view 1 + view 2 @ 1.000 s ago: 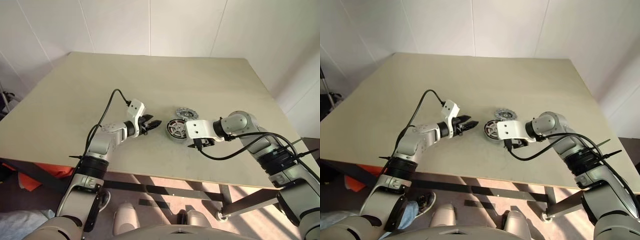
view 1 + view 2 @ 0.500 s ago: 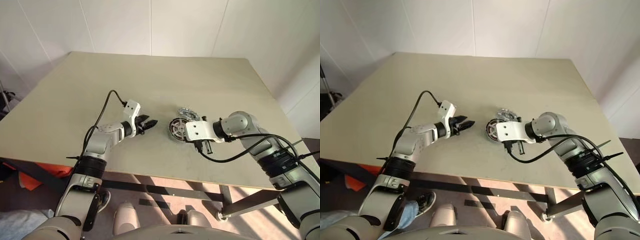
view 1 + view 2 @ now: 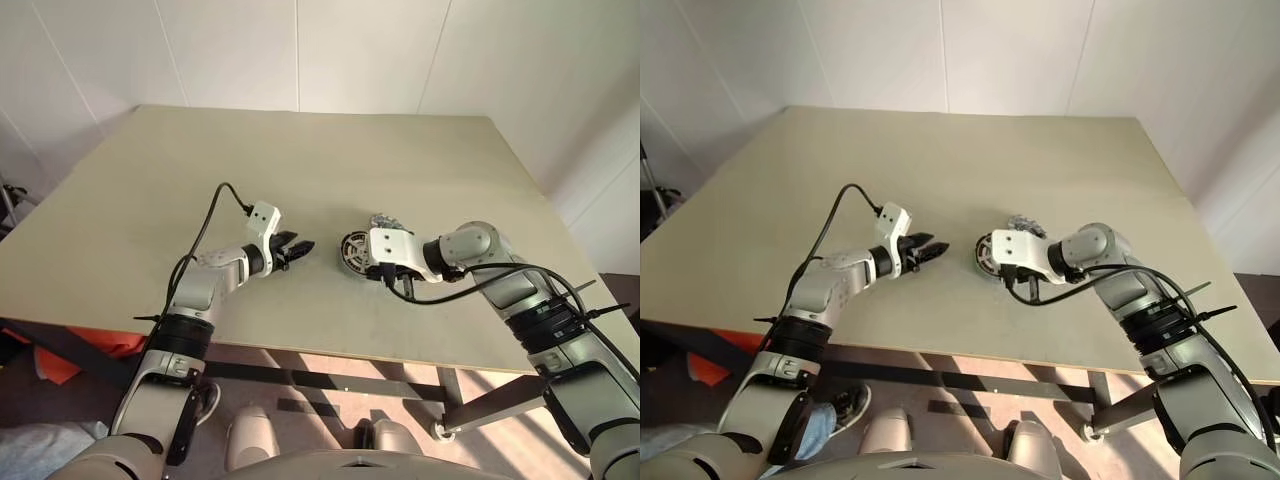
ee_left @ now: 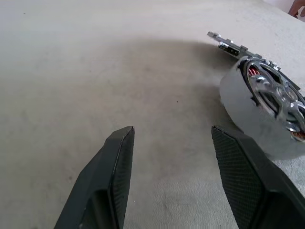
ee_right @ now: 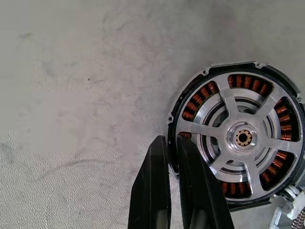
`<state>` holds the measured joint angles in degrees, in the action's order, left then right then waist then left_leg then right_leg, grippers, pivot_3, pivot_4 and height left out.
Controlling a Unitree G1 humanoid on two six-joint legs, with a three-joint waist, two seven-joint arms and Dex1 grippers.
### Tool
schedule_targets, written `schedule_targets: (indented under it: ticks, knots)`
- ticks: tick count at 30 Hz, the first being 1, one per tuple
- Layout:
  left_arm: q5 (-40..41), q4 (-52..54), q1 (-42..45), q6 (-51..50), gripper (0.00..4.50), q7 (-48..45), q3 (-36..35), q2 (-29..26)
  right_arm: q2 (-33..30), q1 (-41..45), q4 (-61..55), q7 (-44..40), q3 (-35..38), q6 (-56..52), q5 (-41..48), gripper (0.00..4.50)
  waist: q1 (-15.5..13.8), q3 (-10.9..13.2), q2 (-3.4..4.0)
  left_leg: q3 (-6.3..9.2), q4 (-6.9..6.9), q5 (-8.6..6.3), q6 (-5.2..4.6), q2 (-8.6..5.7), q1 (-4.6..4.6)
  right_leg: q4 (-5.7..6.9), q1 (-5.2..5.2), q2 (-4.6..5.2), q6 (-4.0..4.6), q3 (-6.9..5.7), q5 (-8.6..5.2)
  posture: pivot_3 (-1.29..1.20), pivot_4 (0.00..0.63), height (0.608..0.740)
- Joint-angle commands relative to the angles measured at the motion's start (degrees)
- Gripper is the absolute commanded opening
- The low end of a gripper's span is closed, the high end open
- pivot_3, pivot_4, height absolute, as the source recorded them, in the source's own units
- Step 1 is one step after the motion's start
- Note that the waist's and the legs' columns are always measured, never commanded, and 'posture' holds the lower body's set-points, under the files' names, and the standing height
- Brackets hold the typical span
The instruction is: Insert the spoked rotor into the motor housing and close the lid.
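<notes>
Gleaming silver spokes of the spoked rotor sit inside the copper-wound motor housing, frame right; right gripper pinched nearly closed on its rim, left gripper wide, empty.

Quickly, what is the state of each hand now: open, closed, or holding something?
Left hand: open, holding nothing.
Right hand: closed, fingertips at the edge of the motor housing; whether it pinches the rim cannot be told.

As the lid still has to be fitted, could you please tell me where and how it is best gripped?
Probably take the lid by its thin outer rim, on the side away from the motor housing, coming down from above. It is a flat, thin disc lying close behind the housing, which crowds its near edge.
</notes>
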<state>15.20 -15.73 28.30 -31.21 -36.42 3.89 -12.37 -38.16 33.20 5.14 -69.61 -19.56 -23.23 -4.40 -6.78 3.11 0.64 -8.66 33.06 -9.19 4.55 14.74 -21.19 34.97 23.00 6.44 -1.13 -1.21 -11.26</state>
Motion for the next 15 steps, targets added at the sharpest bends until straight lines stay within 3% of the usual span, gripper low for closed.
schedule_targets:
  ticks: [1,9,15]
  knots:
    - [0.4,2.3,0.2,0.6,2.75,0.3,-0.9,-0.3,0.0,4.9,-5.4,1.0,6.0,-12.9,5.0,0.01,-0.1,0.0,0.02,0.0,-0.01,0.0,0.0,-0.01,-0.03,0.0,0.03,0.0,0.0,0.0,0.0,0.0,0.0,0.74]
    - [0.6,3.4,-0.7,0.3,2.75,0.6,-1.8,-1.5,5.4,8.4,-9.6,7.3,7.5,-35.5,11.6,0.01,-0.1,0.0,0.02,-0.01,-0.21,0.03,0.06,0.02,-0.12,-0.11,0.18,-0.04,0.01,-0.04,0.0,0.0,0.0,0.74]
    - [0.6,4.2,-1.2,0.0,2.75,1.1,-2.4,-2.4,19.1,12.2,-8.7,21.7,15.7,-54.2,14.7,0.01,-0.1,0.0,0.07,-0.02,-0.34,0.24,0.42,0.05,-0.11,-0.02,0.33,-0.09,0.01,0.0,0.0,0.0,0.0,0.74]
